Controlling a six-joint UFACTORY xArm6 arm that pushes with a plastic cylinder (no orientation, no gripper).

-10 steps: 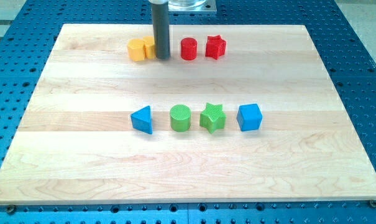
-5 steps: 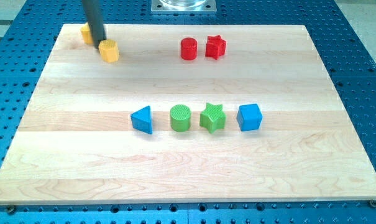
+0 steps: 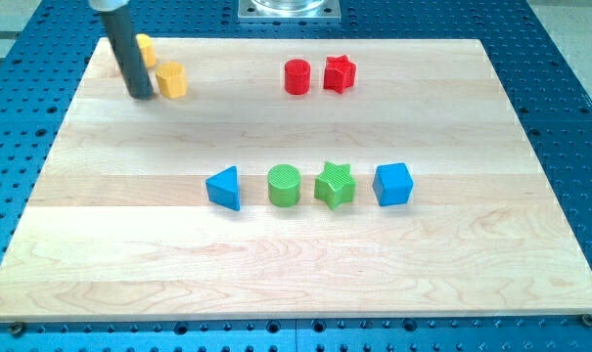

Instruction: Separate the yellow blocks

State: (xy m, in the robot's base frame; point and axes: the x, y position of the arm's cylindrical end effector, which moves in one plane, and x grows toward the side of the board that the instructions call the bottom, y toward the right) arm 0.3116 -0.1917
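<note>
Two yellow blocks lie near the board's top left. One yellow block (image 3: 172, 80), a short faceted cylinder, sits just right of my tip (image 3: 141, 95). The other yellow block (image 3: 145, 49) is partly hidden behind the rod, up and left of the first; its shape cannot be made out. A small gap separates the two. My tip rests on the board just left of the first yellow block, close to it or touching.
A red cylinder (image 3: 296, 76) and a red star (image 3: 340, 73) sit at the top middle. A blue triangle (image 3: 224, 188), green cylinder (image 3: 285, 185), green star (image 3: 335, 185) and blue cube (image 3: 392, 184) form a row mid-board. The wooden board (image 3: 296, 264) lies on a blue perforated table.
The yellow blocks were pushed from the top middle to the top left. In the last half second my tip moved down and left of the faceted yellow block; the blocks hardly moved.
</note>
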